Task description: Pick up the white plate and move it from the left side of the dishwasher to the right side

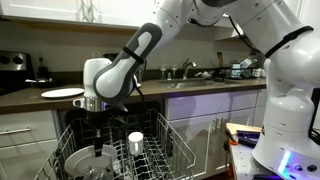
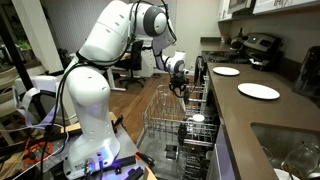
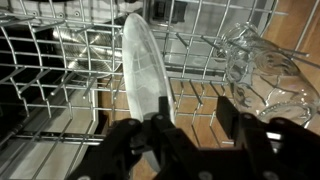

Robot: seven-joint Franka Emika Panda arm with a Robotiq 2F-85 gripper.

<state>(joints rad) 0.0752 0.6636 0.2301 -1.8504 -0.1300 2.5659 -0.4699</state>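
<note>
In the wrist view the white plate [image 3: 140, 60] stands on edge between the tines of the dishwasher rack [image 3: 60, 90]. My gripper [image 3: 197, 112] is open just above the rack. Its left finger overlaps the plate's near edge, its right finger hangs over bare wire, and only the plate's rim shows between the fingers. In the first exterior view the gripper [image 1: 97, 135] [image 2: 180, 88] reaches down into the left part of the pulled-out rack [image 1: 165, 150] [image 2: 160, 125], and in the second into its far part. The plate [image 1: 80, 162] shows low in the rack, under the gripper.
A clear glass [image 3: 265, 75] lies in the rack to the right of the gripper. A small white cup [image 1: 135, 141] [image 2: 197, 118] stands in the rack's middle. Two flat white plates [image 2: 258, 91] [image 2: 226, 71] lie on the dark counter [image 1: 25, 98] above the dishwasher. A sink [image 2: 290, 150] is alongside.
</note>
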